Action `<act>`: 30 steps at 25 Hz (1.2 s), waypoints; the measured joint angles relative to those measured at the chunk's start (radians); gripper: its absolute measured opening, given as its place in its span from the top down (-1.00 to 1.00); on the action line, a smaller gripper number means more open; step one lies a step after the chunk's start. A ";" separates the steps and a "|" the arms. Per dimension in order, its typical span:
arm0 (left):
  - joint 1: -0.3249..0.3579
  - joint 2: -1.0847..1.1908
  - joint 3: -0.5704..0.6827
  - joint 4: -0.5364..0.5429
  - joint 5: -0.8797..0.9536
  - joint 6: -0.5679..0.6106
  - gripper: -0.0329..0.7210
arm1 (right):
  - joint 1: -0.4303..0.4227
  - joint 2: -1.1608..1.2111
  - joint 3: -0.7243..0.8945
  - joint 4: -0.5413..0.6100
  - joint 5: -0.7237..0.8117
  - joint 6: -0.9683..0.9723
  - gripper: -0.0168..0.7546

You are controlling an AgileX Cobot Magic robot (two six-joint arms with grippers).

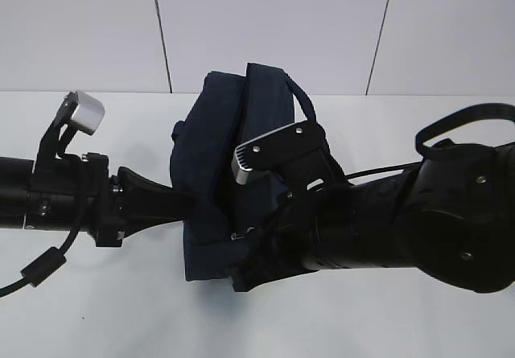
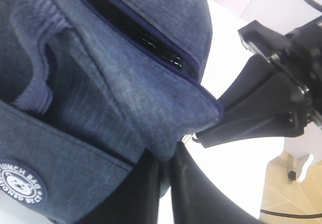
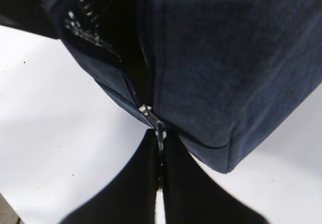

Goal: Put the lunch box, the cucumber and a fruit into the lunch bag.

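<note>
At table centre we see the bag [image 1: 217, 205] slumped between both arms. Left gripper [image 2: 168, 158] pinches a fabric corner by the zipper end; right gripper [image 3: 160, 148] is closed on the zipper pull [image 3: 159, 129]. We judge the fabric soft and light, so hold it at seams and pull.

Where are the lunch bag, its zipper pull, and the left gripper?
lunch bag [image 1: 209, 173], exterior view, on the navy front panel.
zipper pull [image 3: 160, 129], right wrist view, on the metal tab pinched between the right fingers.
left gripper [image 2: 168, 176], left wrist view, between the fingertips clamped on the bag's corner fabric.
</note>
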 joint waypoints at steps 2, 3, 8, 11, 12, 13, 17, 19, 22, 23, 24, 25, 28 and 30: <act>0.000 0.000 0.000 0.000 0.000 0.000 0.89 | 0.000 -0.004 0.000 -0.002 -0.002 0.000 0.90; 0.000 0.000 0.000 0.000 -0.002 0.000 0.89 | 0.000 -0.006 0.000 -0.004 -0.012 0.000 0.90; 0.000 0.000 0.000 0.000 -0.010 0.000 0.89 | 0.000 -0.013 0.000 -0.006 -0.054 0.000 0.90; 0.000 0.000 0.000 0.000 -0.013 0.000 0.89 | 0.000 -0.013 0.000 -0.006 -0.060 0.000 0.90; 0.000 0.000 0.000 0.000 -0.012 0.000 0.89 | 0.000 -0.013 0.000 -0.006 -0.067 0.000 0.90; 0.000 0.000 0.000 0.000 -0.012 0.000 0.89 | 0.000 -0.015 0.000 -0.006 -0.069 0.000 0.90; 0.000 0.000 0.000 0.000 -0.012 0.000 0.89 | 0.000 -0.028 0.000 -0.006 -0.084 0.002 0.90; 0.000 0.000 0.000 -0.004 -0.012 0.000 0.89 | 0.000 -0.038 0.000 -0.006 -0.084 0.006 0.90; 0.000 0.000 -0.001 -0.004 -0.012 0.000 0.89 | 0.000 -0.041 0.000 -0.006 -0.091 0.021 0.90; 0.000 0.000 -0.001 -0.004 -0.012 0.000 0.89 | 0.000 -0.041 0.000 -0.006 -0.091 0.026 0.90; 0.000 0.000 -0.001 -0.004 -0.012 0.000 0.89 | 0.000 -0.041 0.000 -0.006 -0.091 0.029 0.90; 0.000 0.000 -0.001 -0.004 -0.012 0.000 0.89 | 0.000 -0.041 0.000 -0.006 -0.094 0.035 0.90; 0.000 0.000 -0.001 -0.004 -0.013 0.000 0.89 | 0.000 -0.041 0.000 -0.006 -0.116 0.046 0.90; 0.000 0.000 -0.001 -0.004 -0.013 0.000 0.89 | 0.000 -0.047 0.000 -0.006 -0.130 0.058 0.90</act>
